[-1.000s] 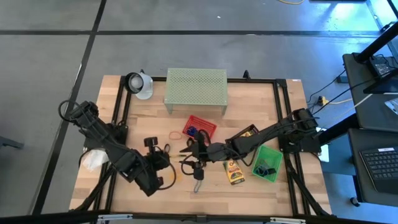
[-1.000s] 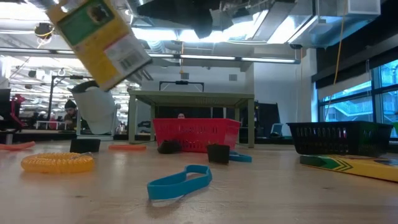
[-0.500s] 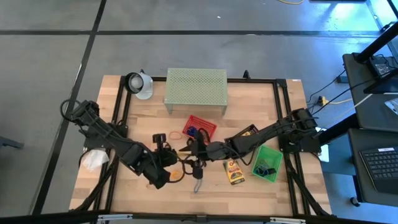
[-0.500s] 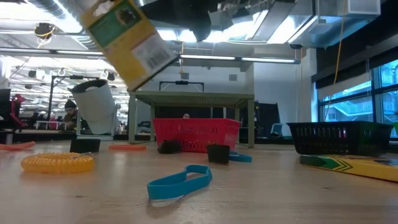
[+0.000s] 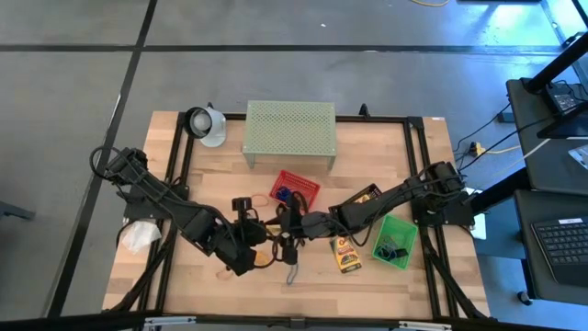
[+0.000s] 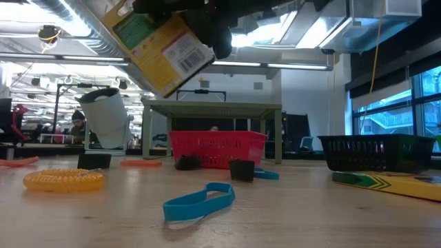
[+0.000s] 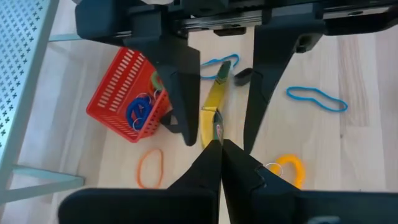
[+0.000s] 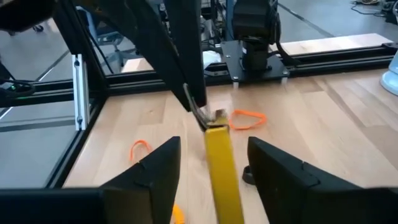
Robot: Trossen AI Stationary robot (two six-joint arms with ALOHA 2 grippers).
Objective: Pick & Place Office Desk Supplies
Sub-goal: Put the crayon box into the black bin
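Note:
A yellow-and-green crayon box (image 6: 162, 48) hangs tilted in the air above the table's middle, with my left gripper (image 7: 219, 147) shut on it. My right gripper (image 8: 214, 144) is open. Its two fingers (image 7: 177, 87) stand on either side of the box without touching it. A second crayon box (image 5: 346, 254) lies flat on the table near the green basket (image 5: 396, 241). A red basket (image 5: 295, 188) holds blue loops. On the wood lie a blue loop (image 6: 200, 201), a yellow coil (image 6: 63, 180) and an orange loop (image 5: 260, 198). My left gripper pinches the crayon box's upper end (image 8: 214, 117) between its two fingertips. The fingers slant down from the table's left. The box hangs below them, tilted and lifted clear of the table, its narrow edge (image 7: 211, 121) turned toward the left wrist camera.
The pale green perforated shelf (image 5: 289, 131) stands at the far middle, with a white cup-like thing (image 5: 207, 124) to its left. A white wad (image 5: 138, 236) lies at the left edge. Another box (image 5: 367, 196) lies under the right arm. Black frame rails run along both sides.
My left gripper has carried the crayon box toward the table's right, between my right gripper's fingers. The box has stayed in the air and turned a little, its lower end now pointing more to the right.

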